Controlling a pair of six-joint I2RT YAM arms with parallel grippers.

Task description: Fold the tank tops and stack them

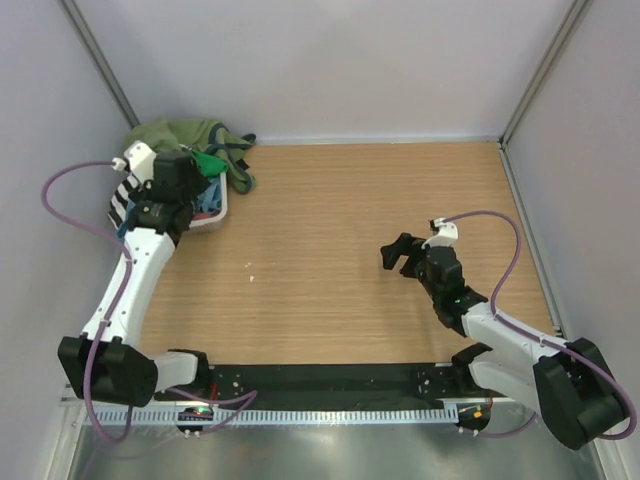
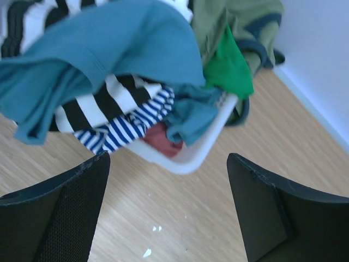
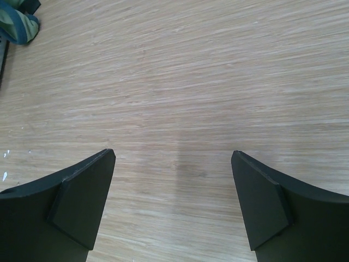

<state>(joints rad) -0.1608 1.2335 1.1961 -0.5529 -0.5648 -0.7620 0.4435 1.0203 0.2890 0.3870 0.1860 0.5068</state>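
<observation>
Left hand [image 2: 168,159] gapes empty just beside the white basket [image 2: 210,143] of tank tops [image 2: 109,49]. Right hand [image 3: 173,155], likewise, hovers well apart from it.

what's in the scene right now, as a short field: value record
left tool: open, empty, just short of the basket
right tool: open, empty, over the wood table
basket: white, far left corner, heaped with tops
top of heap: teal top, lying over black-and-white striped top
also in heap: navy-striped top, green top, olive top
folded tops: none in view
</observation>
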